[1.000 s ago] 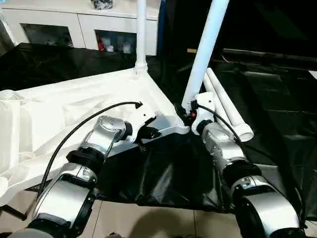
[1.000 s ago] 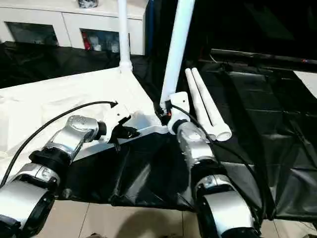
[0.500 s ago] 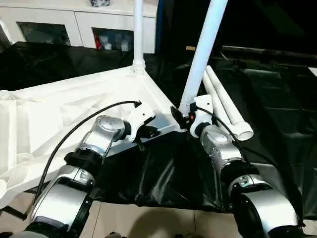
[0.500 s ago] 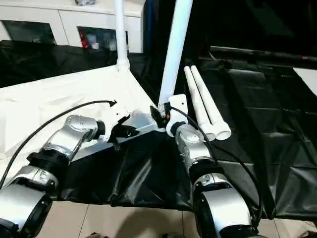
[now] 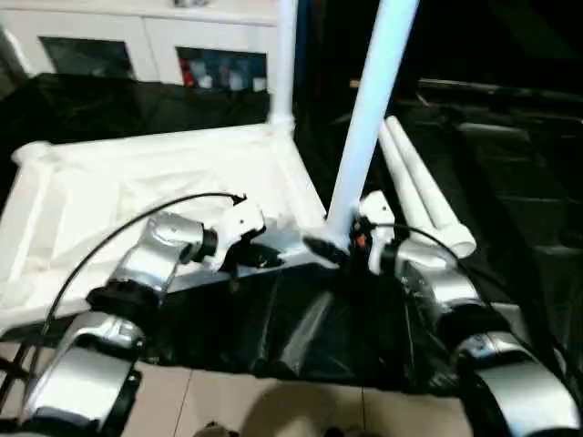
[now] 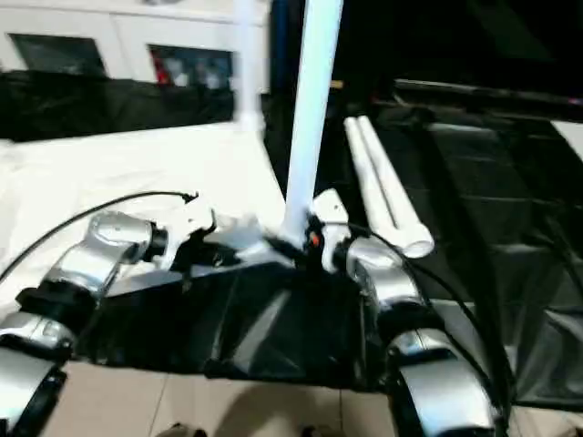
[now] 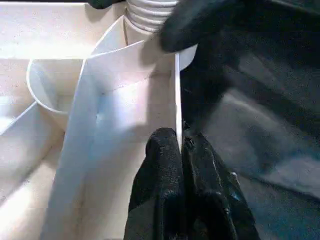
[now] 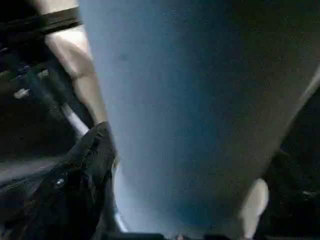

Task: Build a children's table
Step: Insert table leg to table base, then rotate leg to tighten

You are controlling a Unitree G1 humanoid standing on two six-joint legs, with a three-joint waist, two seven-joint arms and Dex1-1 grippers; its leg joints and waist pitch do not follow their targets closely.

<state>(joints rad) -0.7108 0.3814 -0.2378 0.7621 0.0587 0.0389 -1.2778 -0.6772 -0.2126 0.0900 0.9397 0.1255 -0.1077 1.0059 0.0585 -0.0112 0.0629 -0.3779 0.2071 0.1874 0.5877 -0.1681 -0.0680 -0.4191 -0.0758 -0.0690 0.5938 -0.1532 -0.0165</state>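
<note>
The white tabletop [image 5: 137, 173] lies upside down on black sheeting. One leg [image 5: 284, 55] stands in its far corner socket. Another leg [image 5: 369, 118] stands in the near corner socket, leaning slightly right. My left gripper [image 5: 253, 258] is shut on the tabletop's thin near rim [image 7: 176, 100], just beside that socket. My right gripper [image 5: 335, 246] sits at the foot of the near leg [image 8: 190, 110], open, with one black finger [image 8: 85, 170] standing off the tube. Two loose legs [image 5: 424, 196] lie side by side to the right.
Black sheeting [image 5: 301, 328] covers the work surface and hangs over its near edge above a tan tiled floor [image 5: 228, 410]. A white cabinet [image 5: 137, 45] with glass doors stands at the back left.
The right gripper's fingers have spread apart from the foot of the near leg. The left gripper keeps its hold on the rim. The tabletop has turned and shifted a little.
</note>
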